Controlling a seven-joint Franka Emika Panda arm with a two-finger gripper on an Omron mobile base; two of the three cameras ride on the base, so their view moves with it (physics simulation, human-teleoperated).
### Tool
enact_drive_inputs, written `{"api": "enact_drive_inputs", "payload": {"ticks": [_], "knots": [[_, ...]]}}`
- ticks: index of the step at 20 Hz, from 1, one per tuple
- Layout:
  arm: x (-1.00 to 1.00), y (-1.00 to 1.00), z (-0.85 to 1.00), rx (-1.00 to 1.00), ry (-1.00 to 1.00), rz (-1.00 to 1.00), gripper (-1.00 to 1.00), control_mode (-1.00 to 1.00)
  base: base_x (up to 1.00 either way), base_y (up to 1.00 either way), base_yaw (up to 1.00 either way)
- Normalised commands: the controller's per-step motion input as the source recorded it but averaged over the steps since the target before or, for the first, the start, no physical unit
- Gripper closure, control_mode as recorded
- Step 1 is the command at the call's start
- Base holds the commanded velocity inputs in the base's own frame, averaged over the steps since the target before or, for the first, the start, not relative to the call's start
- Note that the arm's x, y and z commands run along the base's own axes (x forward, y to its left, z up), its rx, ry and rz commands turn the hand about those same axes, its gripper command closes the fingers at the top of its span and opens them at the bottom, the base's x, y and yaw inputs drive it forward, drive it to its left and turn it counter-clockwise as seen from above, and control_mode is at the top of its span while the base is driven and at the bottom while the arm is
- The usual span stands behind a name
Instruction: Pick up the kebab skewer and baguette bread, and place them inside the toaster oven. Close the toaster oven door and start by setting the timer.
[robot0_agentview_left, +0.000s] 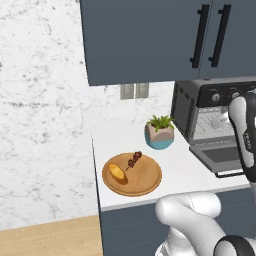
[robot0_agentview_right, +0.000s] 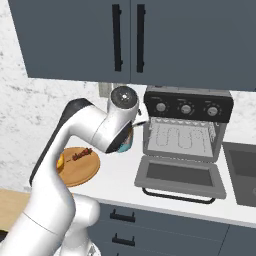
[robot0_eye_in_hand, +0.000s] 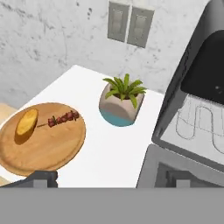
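kebab skewer and baguette on the board, oven open

kebab skewer (robot0_eye_in_hand: 61, 118) lying flat on round wooden board (robot0_eye_in_hand: 48, 151), dark meat chunks toward the plant side, bare stick end pointing at baguette bread (robot0_eye_in_hand: 26, 122). baguette just beside that stick end, also flat on the board, near its left rim in the hand view. both seen again on the board in the left base view (robot0_agentview_left: 134, 159) (robot0_agentview_left: 118, 172). board resting on white counter (robot0_eye_in_hand: 118, 153), close to the counter's left edge. small potted plant (robot0_eye_in_hand: 122, 101) in a pale and teal pot standing upright between board and toaster oven (robot0_agentview_right: 187, 130). toaster oven door (robot0_agentview_right: 181, 176) swung down flat toward the front, black bar handle at its outer edge, wire rack (robot0_agentview_right: 181, 136) bare inside. three silver knobs on the black control strip above the cavity. gripper (robot0_eye_in_hand: 111, 178) spread wide, nothing between the fingers, hovering above the counter with one fingertip low over the board's near rim side and the other over the open door. blue-grey wall cabinets (robot0_agentview_left: 150, 35) overhead, two wall switches (robot0_eye_in_hand: 130, 25) behind the plant.
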Motion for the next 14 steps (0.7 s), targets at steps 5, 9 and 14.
{"api": "enact_drive_inputs", "payload": {"ticks": [5, 9, 14], "knots": [[-0.06, -0.66, -0.25, -0.14, -0.25, 0.26, -1.00, -1.00, 0.00, 0.00, 0.00], [0.00, -0.54, -0.36, -0.14, -0.31, 0.27, -1.00, -1.00, 0.00, 0.00, 0.00], [0.03, -0.38, -0.37, -0.08, -0.32, 0.28, -1.00, -1.00, 0.00, 0.00, 0.00]]}}
